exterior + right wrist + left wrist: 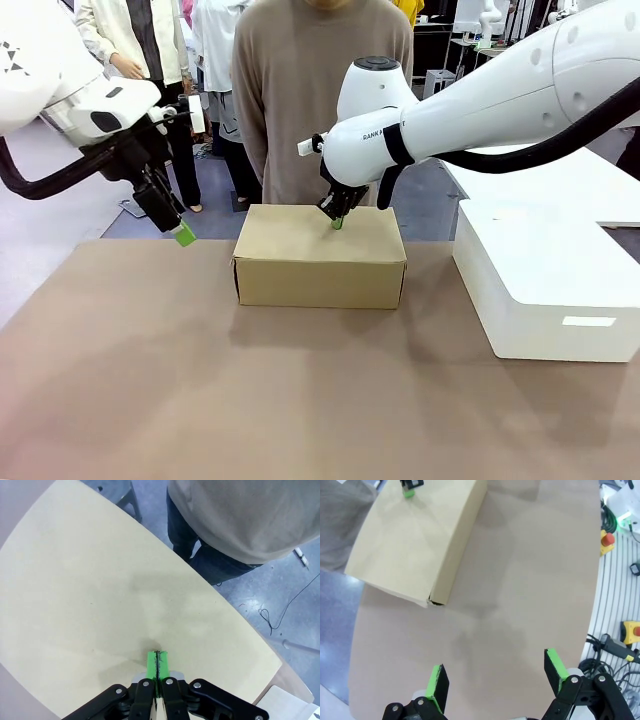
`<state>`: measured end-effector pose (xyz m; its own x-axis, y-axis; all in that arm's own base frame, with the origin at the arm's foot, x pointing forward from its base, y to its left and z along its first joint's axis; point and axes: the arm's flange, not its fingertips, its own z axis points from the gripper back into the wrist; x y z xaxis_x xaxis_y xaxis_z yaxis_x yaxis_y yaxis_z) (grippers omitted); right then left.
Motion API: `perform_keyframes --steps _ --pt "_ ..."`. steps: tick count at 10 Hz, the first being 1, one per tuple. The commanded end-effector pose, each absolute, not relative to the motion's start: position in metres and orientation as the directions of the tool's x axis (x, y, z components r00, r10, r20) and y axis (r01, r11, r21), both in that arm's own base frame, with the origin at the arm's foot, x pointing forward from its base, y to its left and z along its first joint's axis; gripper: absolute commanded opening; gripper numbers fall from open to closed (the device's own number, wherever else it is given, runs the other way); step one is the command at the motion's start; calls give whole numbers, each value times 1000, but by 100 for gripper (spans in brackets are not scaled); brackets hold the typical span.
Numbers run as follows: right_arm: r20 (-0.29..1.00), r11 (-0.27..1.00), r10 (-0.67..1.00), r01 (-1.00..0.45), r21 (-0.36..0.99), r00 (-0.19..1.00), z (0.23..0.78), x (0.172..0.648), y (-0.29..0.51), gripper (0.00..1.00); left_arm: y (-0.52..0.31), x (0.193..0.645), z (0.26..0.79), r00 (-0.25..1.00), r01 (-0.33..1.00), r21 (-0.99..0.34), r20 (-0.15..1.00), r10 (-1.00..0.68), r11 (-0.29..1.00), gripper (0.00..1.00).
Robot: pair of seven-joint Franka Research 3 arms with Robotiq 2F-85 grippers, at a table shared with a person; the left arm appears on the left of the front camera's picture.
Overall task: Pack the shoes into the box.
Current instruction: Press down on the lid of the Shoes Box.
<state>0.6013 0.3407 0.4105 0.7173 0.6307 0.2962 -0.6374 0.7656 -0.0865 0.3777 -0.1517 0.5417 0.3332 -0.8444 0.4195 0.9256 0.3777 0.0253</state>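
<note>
One tan cardboard shoebox point(318, 258) sits lid-down-closed near the middle of the table point(150, 380), toward the far edge where a person point(320, 90) in a grey-brown sweater stands just behind it. My right gripper point(338, 222) is directly over the lid, near its far edge and a little right of centre; the green pads point(158, 666) are pressed flat together with nothing between them, and the tips touch or all but touch the lid surface. From the right wrist camera the pale lid fills the lower left and the person's trousers and a grey floor point(280, 590) with a thin cable show beyond it.

My left gripper point(184, 235) hangs in the air left of the box, well apart from it and above the table, holding nothing. In the left wrist view its fingers point(437, 682) stand wide apart over bare tabletop, with the box up in the far left corner of the picture.

Box long axis runs left to right across the table, parallel to the near edge; a long side wall faces my camera. The flap lies flat and shut, so I cannot see inside.

Surface: brown matte table covering, shadows of both arms on it. A larger white rectangular box point(545, 290) stands to the right of the shoebox, apart from it. Other people stand farther back on the left.
</note>
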Motion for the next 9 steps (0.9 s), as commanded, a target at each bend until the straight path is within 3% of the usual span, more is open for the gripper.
perform_keyframes --steps 1,6,9 --pt "283 782 614 -617 -88 737 411 600 344 0 -146 372 542 364 905 45 437 -823 424 100" --pt "324 746 646 -662 -76 691 478 557 312 0 -142 382 546 331 887 96 548 -768 451 100" --pt "364 685 700 -722 -99 615 517 495 280 0 -142 384 555 341 892 91 506 -792 443 100"
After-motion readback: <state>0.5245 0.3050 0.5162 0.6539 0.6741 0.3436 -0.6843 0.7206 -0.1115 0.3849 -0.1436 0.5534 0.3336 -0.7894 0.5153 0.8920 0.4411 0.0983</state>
